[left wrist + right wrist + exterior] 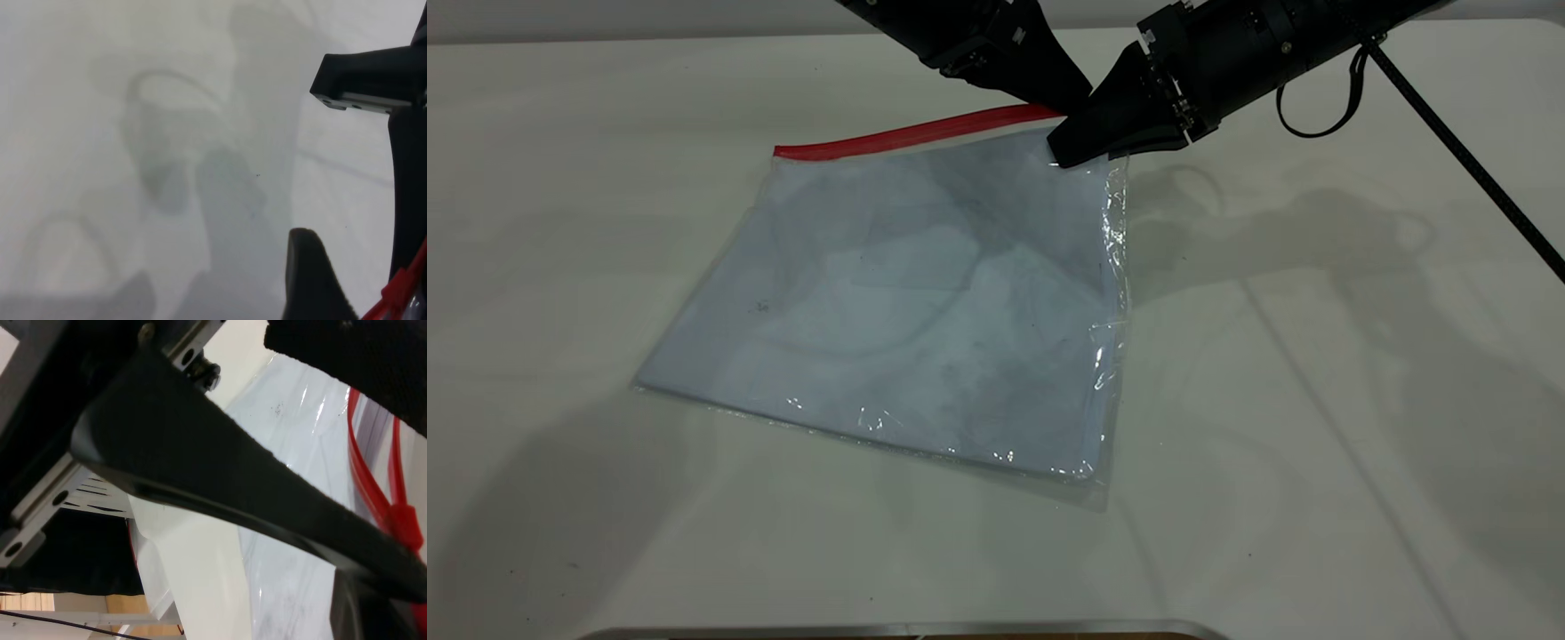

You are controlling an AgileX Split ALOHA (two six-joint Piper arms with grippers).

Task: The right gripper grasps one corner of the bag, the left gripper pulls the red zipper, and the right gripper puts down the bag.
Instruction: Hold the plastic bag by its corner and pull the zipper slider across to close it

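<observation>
The broad white table (1316, 400) carries the flat, clear plastic bag (925, 311), whose far edge rises toward both claws while its near edge rests on the tabletop. Inside lie white paper sheets (854, 338), filling nearly the whole pouch. The bulky black right gripper (1060, 153), with its looping cable, is clamped on the bag's far corner, apparently to hold the pouch taut and raised against a pull. Just beside it, the plain black left gripper (1069, 100) sits at the near end of the thin red zipper (907, 135); whether its jaws have closed I cannot tell. The zipper runs away from both claws along the far edge, and the right wrist view shows its small red slider tab (403, 520) close by.
</observation>
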